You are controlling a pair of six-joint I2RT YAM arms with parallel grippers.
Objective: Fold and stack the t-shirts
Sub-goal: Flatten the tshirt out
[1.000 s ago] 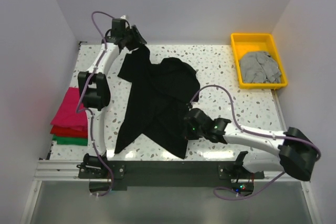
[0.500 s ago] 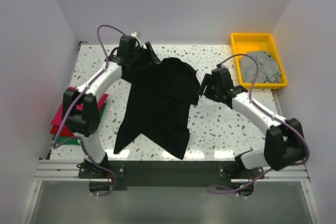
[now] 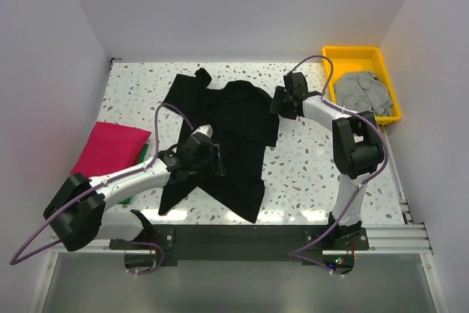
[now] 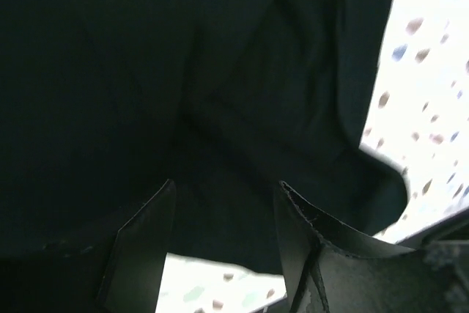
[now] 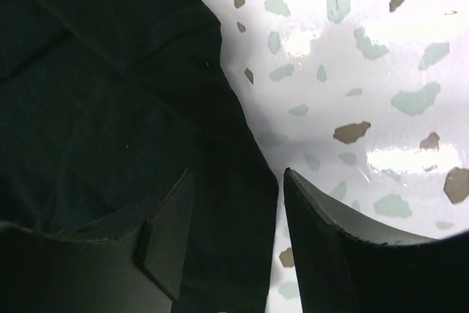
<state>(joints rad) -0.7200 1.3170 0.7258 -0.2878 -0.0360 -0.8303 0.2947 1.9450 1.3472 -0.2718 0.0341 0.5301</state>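
A black t-shirt (image 3: 234,122) lies crumpled and spread across the middle of the table. My left gripper (image 3: 218,163) hovers over its near left part, open, with only black cloth (image 4: 183,71) below its fingers (image 4: 146,247). My right gripper (image 3: 277,102) is at the shirt's far right edge, open, straddling the cloth's border (image 5: 95,71). A folded magenta t-shirt (image 3: 110,148) tops a pile at the left, with a green edge (image 3: 143,152) showing beneath. A grey t-shirt (image 3: 361,93) lies bunched in the tray.
The yellow plastic tray (image 3: 352,53) stands at the far right corner. White walls close in the speckled table (image 3: 308,174) on three sides. The left arm's forearm (image 3: 124,177) lies low across the near left, beside the pile.
The right gripper opened. The left one swung from the far left corner to the near left part; the right one went from the near hem to the far right edge.
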